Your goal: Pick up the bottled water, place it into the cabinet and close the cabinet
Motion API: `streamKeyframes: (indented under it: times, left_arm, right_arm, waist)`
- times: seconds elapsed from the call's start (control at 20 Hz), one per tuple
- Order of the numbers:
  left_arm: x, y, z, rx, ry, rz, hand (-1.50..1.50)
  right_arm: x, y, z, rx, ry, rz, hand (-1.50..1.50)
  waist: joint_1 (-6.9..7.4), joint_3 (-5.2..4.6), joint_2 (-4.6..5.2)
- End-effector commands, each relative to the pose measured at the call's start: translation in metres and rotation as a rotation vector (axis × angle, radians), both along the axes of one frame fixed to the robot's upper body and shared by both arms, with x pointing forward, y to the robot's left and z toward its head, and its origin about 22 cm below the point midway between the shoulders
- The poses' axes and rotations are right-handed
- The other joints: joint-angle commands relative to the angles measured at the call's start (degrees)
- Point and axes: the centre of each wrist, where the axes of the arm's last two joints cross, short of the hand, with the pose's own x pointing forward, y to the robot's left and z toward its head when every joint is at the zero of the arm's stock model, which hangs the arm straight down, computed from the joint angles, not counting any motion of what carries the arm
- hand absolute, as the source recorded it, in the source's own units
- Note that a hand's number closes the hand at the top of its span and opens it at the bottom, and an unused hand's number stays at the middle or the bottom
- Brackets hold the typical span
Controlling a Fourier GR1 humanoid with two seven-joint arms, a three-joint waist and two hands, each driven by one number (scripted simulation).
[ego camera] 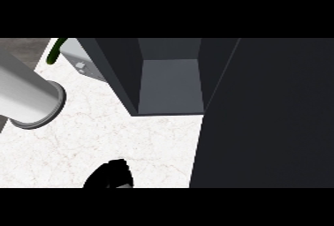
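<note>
The dark cabinet (124,66) stands open on the white marble counter (98,132), and the grey shelf (171,86) inside shows nothing on it. Its door (267,114) fills the right half of the view as a wide dark panel swung out toward me. No bottled water shows anywhere. A thick grey cylinder with a ringed rim stands on the counter at the left edge. Part of a black hand (111,176), apparently the left, pokes up at the bottom edge left of the door, touching nothing visible. My right hand is out of sight.
A green curved stem (56,48) hangs at the top left, beside a light grey box (85,66) against the cabinet's left side. Bare counter lies between the cylinder, the cabinet front and the door.
</note>
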Motion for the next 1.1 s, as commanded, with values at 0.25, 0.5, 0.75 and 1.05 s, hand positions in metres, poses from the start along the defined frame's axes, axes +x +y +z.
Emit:
streamKeyframes:
  times: [0.25,0.5,0.75,1.05]
  left_arm:
    - [0.018,-0.094,0.019,-0.888,0.562,0.261,1.50]
    - [0.066,-0.080,0.046,-1.127,0.718,0.127,1.50]
    - [0.108,-0.079,0.071,-1.131,0.820,0.084,1.50]
    - [0.144,-0.109,0.108,-1.167,0.851,0.068,1.50]
  right_arm:
    - [-0.002,-0.003,0.007,0.029,-0.060,-0.015,-1.50]
    - [-0.001,-0.015,0.004,0.014,-0.055,-0.044,-1.50]
    - [-0.013,-0.045,0.002,0.006,-0.037,-0.083,-1.50]
    - [-0.007,-0.071,-0.006,0.032,-0.059,-0.130,-1.50]
  waist:
    - [-1.64,-0.73,1.12]
    - [-1.31,-0.26,0.46]
    - [-0.58,-0.07,0.01]
    - [-0.13,-0.09,-0.07]
